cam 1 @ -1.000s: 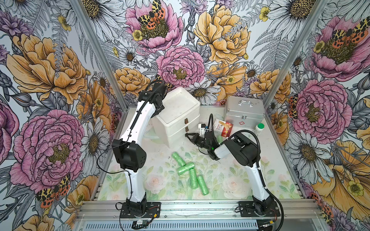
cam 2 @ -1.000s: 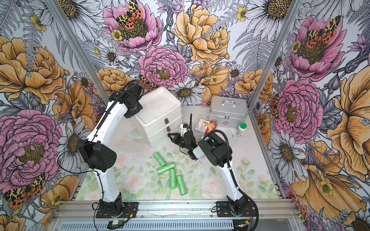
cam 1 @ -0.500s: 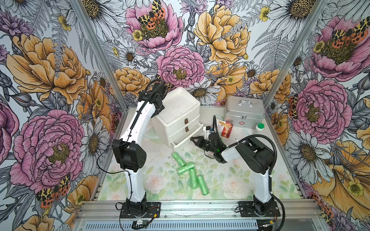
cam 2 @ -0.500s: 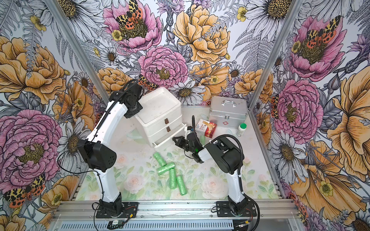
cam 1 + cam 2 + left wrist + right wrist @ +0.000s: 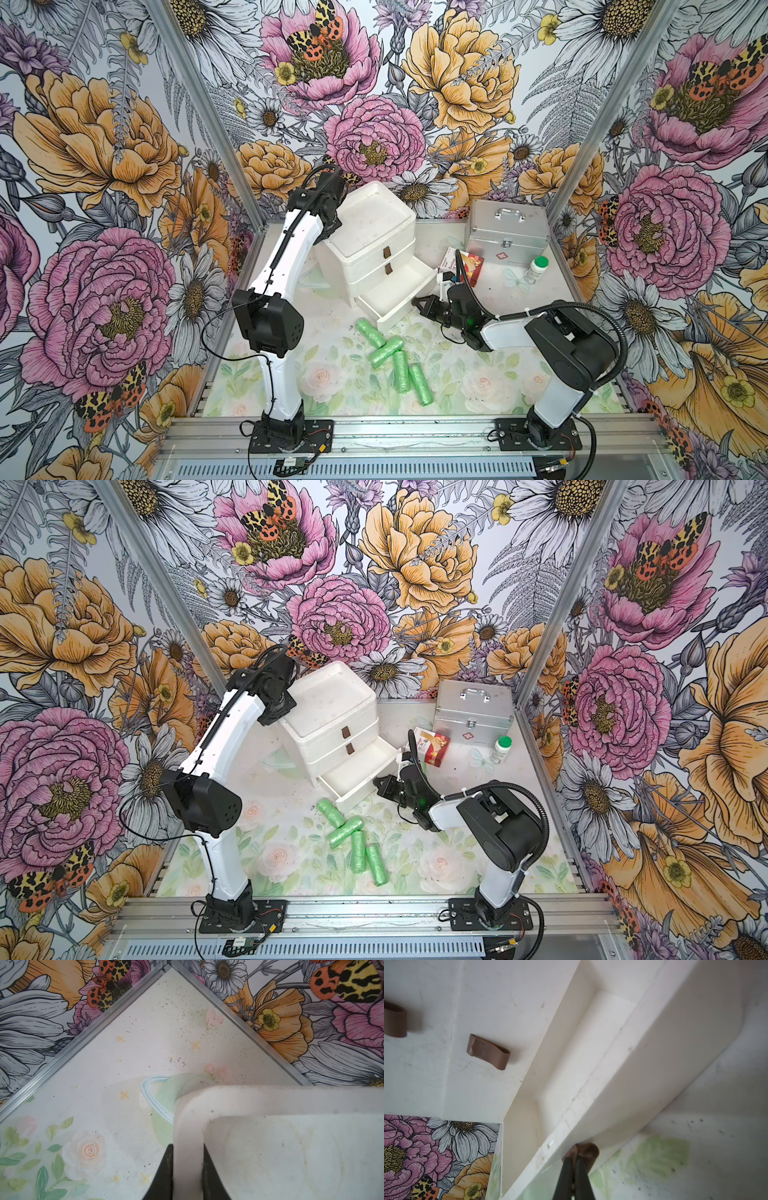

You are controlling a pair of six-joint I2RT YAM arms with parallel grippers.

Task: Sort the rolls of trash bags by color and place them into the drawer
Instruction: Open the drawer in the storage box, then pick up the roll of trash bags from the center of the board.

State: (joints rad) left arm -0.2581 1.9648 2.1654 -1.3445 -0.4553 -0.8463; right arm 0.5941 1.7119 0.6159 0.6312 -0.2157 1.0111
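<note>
Biggest item, a white plastic three-drawer cabinet (image 5: pixel 370 232): clamped at its raised top rim (image 5: pixel 270 1097) by the left gripper (image 5: pixel 187 1159), jaws closed hard on the rim, probably to stop the cabinet sliding. Bottom drawer (image 5: pixel 397 293) of the cabinet: pulled out and empty, ready for loading. Right gripper (image 5: pixel 573 1160) at the drawer front: pinched fully closed on the brown loop handle (image 5: pixel 588 1150), evidently for pulling. Four light green crinkly plastic rolls of trash bags (image 5: pixel 395 361): loose on the table (image 5: pixel 478 386) just in front of the cabinet, none in the drawer yet.

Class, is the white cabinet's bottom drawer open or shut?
Open: the bottom drawer juts forward from the white cabinet, its bare inside visible.
</note>
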